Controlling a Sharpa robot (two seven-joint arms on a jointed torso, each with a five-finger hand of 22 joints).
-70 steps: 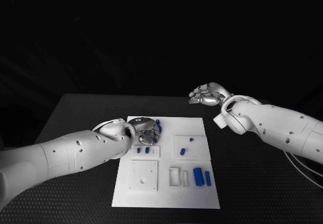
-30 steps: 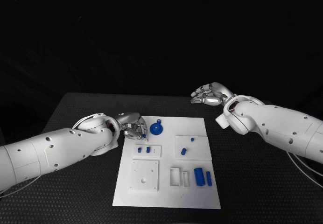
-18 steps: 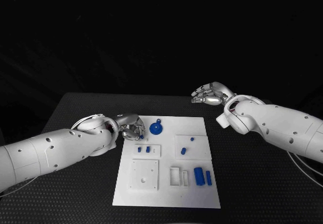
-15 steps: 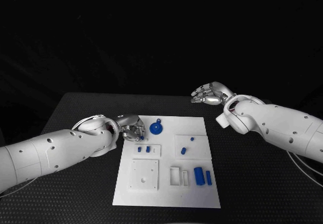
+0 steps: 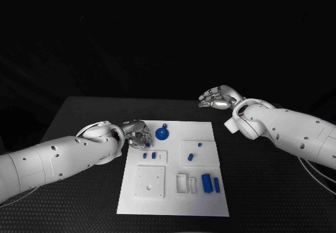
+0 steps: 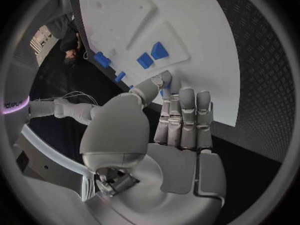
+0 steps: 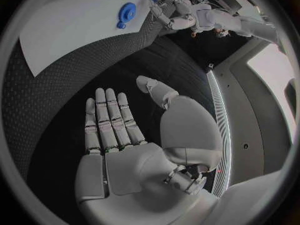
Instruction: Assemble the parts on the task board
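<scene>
The white task board [image 5: 175, 196] lies in the middle of the black table. My left hand [image 5: 138, 134] hovers at the board's far left edge, and it pinches a small blue part [image 6: 164, 90] between thumb and fingertips. A round blue part with a short handle [image 5: 162, 133] lies on the board just right of that hand. Two small blue pieces [image 5: 148, 156] sit in a recess below the hand. My right hand [image 5: 218, 98] is raised beyond the board's far right corner, its fingers [image 7: 109, 120] slightly curled and close together with nothing in them.
More blue parts stand on the board's right half: a peg [image 5: 190, 157], a tiny one [image 5: 199, 144] and two long blocks [image 5: 210, 183]. A square white plate [image 5: 150, 182] and white slots [image 5: 185, 184] sit at the near end. Black table [image 5: 77, 126] surrounds the board.
My left hand has drawn back from over the round blue part to the board's left edge, uncovering that part. My right hand has stayed where it was.
</scene>
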